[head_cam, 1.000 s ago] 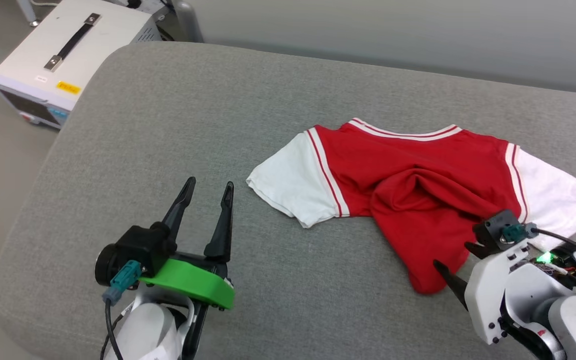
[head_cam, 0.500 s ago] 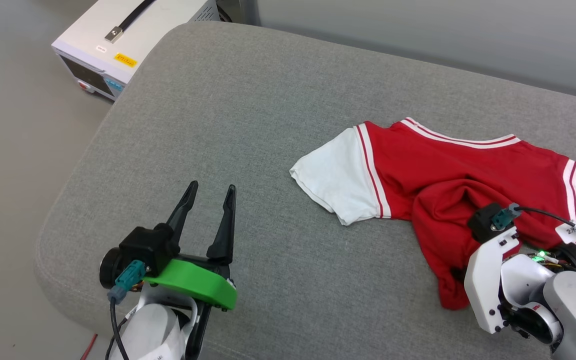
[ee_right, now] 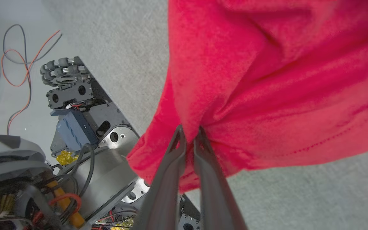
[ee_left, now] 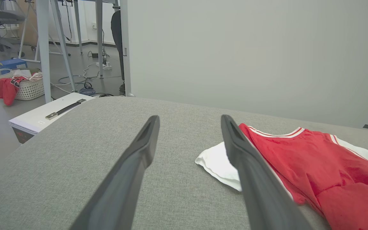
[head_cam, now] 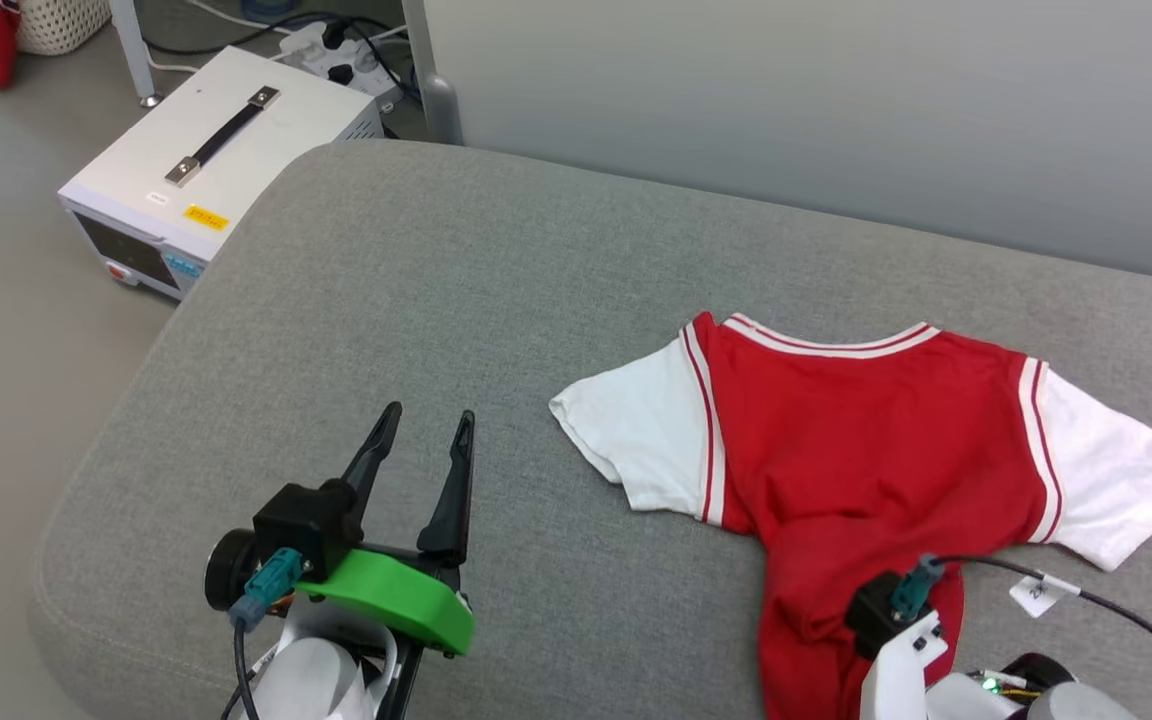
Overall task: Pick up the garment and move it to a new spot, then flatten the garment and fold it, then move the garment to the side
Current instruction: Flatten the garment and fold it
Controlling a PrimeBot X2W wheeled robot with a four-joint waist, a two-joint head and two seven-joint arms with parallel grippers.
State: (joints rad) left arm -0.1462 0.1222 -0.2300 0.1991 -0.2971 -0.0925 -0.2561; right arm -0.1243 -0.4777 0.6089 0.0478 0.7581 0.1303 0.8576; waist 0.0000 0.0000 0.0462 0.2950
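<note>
Shirt (head_cam: 866, 440) lies right of centre on the grey cushion (head_cam: 416, 300), its bunched red hem pinched by the right jaws at bottom right, left jaws gaping empty lower left, white box (head_cam: 206, 170) upper left.

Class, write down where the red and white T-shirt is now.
In the head view the T-shirt lies on the right half of the grey cushion, its near edge pinched by the right gripper, the left gripper apart to its left.
</note>
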